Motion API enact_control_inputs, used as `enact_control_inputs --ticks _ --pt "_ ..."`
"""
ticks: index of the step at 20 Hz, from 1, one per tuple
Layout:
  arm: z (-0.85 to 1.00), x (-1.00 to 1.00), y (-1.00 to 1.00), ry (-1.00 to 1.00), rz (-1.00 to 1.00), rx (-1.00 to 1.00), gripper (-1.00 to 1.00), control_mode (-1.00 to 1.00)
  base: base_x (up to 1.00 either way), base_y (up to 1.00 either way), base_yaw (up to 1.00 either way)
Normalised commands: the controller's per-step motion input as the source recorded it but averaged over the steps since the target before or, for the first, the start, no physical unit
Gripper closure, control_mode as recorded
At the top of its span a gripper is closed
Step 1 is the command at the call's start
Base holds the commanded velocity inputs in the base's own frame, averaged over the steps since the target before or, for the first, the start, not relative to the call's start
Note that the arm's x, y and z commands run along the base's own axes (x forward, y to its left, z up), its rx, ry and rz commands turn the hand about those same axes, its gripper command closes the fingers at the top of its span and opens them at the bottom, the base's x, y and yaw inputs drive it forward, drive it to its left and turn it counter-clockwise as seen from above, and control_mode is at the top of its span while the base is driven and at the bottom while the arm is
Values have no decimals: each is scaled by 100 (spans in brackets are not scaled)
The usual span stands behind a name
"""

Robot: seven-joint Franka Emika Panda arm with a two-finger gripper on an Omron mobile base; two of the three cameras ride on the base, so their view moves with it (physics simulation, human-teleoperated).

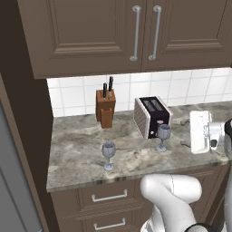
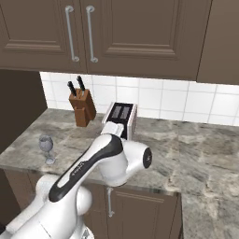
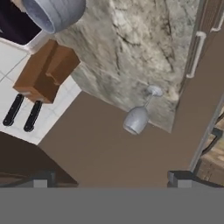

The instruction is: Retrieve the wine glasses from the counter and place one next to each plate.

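Hangs low by the counter (image 1: 77, 154) with the gripper (image 3: 111, 179) spread wide and holding nothing. Looks along the stone top and finds the near wine glass (image 1: 162, 136) right in front of the fingers (image 3: 43, 179), close but not touching. Finds the far wine glass (image 1: 108, 154) a good way past the first one, standing upright near the front edge of the counter. Meets a black and white toaster (image 1: 152, 115) just beside the near wine glass, on the wall side of the gripper, so close that from the left base view the bowl of the glass sits in front of it. Spots a brown knife block (image 1: 105, 108) with two black handles farther ahead, back by the wall and well apart from both glasses. Shows bare stone between the two glasses. Rests everything on grey-brown marbled stone, with dark brown drawers (image 1: 108, 197) and silver handles under it. Has white tiles (image 1: 181, 86) behind and dark brown cupboards (image 1: 90, 31) with long silver handles up above the gripper.
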Motion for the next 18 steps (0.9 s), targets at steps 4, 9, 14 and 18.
enact_control_inputs --ticks 4,9,14,18 --pt "-7 25 -36 1 10 18 -100 -100 0 0 0" --pt "0 37 -27 11 5 7 -100 -100 0 0 0" --pt "0 40 -24 24 1 5 -100 -100 0 0 0" --pt "-14 29 -28 15 0 0 -100 -100 0 0 0"
